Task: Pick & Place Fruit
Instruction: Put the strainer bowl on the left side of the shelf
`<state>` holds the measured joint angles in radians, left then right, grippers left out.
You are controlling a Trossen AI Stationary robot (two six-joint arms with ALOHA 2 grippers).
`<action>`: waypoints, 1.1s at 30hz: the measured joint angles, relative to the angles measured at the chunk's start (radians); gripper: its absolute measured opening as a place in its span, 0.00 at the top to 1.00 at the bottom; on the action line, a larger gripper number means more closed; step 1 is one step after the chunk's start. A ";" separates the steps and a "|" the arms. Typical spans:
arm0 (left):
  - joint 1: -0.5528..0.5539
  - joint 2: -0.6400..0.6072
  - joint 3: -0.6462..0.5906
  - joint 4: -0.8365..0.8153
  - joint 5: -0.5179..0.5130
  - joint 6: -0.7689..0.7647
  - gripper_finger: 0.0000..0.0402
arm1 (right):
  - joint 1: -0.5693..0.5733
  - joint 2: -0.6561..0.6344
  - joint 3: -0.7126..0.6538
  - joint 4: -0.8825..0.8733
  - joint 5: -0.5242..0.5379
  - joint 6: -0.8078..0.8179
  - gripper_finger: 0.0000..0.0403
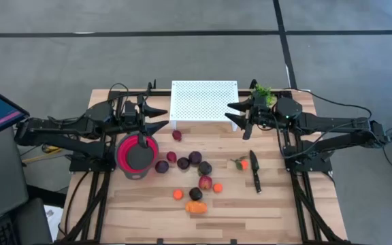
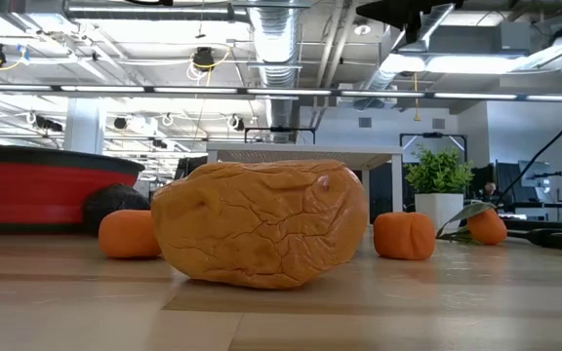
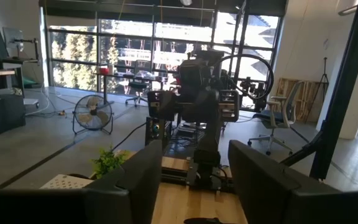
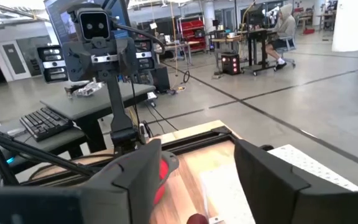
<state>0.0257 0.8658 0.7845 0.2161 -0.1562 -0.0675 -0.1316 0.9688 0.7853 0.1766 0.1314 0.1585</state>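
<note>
The fruit (image 1: 194, 178) lies scattered mid-counter, right of the red bowl (image 1: 137, 154); nothing is picked yet. Left gripper (image 1: 156, 117) and right gripper (image 1: 238, 116) hover at the far side, fingers apart, empty. Next likely comes a descent onto one piece.

We see a table (image 1: 250, 204) of pale wood planks with a smooth satin finish, and a white perforated rack (image 1: 204, 102) that looks like matt metal or plastic. The big orange piece (image 2: 261, 224) has a wrinkled, matt, leathery skin; the small oranges (image 2: 405, 236) look matt and slightly dimpled. The red bowl (image 1: 137, 154) looks like smooth plastic or silicone, and the fingers (image 3: 138, 180) like matt dark plastic.
</note>
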 joint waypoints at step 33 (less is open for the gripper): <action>0.000 0.000 0.000 0.002 -0.001 0.010 0.99 | -0.002 0.000 0.000 0.010 0.000 -0.083 0.94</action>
<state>0.0257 0.8658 0.7845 0.2177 -0.1571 -0.0574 -0.1337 0.9688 0.7853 0.1867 0.1314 0.0758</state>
